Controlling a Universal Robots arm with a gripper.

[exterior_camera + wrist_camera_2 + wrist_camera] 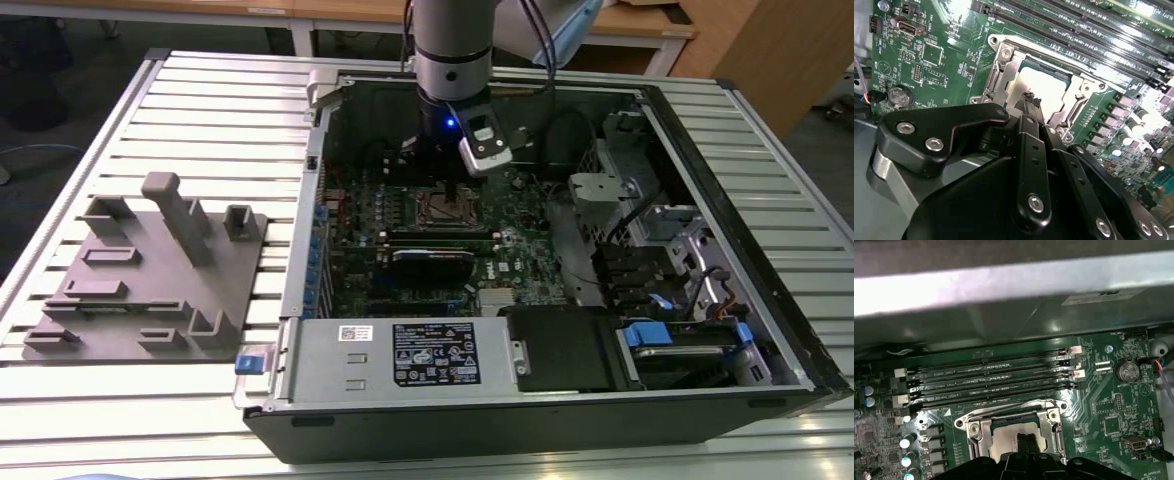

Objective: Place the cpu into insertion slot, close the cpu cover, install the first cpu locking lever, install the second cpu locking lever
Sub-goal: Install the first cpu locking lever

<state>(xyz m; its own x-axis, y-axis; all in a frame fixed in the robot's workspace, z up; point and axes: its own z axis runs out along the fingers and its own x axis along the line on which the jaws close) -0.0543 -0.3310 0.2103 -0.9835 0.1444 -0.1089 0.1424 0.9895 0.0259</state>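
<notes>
The gripper is hovering low over the insertion slot near the centre of the second wrist view, its fingertips drawn close together and pinching nothing I can make out. The cpu is lying flat in the slot directly beneath the tips, its silver face showing through the window of the cpu cover, which is sitting down around it.
</notes>
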